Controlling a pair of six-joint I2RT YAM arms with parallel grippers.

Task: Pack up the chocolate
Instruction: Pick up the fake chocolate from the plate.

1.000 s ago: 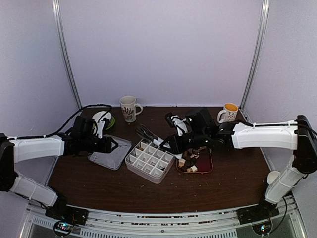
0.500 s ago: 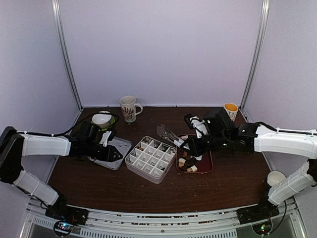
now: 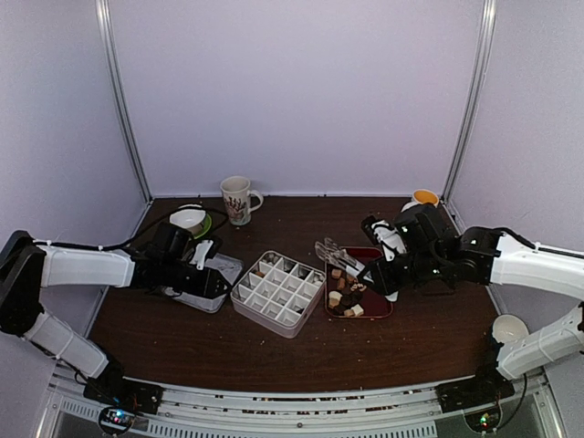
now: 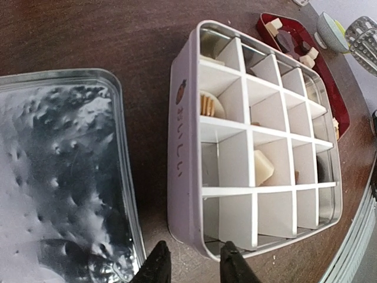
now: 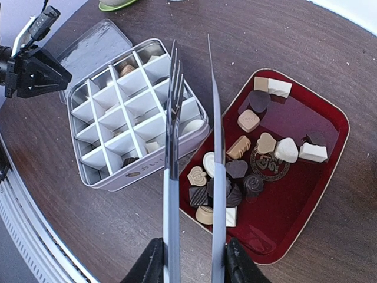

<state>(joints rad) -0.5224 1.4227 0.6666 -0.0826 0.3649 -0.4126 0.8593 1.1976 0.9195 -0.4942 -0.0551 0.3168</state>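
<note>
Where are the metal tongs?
The right hand holds the tongs, right of centre in the top view, above where the white box and red tray sit side by side.

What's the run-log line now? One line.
right gripper: gripping empty tongs | left gripper: open beside divided tin | chocolates: mostly in red tray

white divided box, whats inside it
A few chocolate pieces sit singly in cells of the box; most cells look empty. The divider walls hide parts of some cells, so a full count is not possible.
</note>
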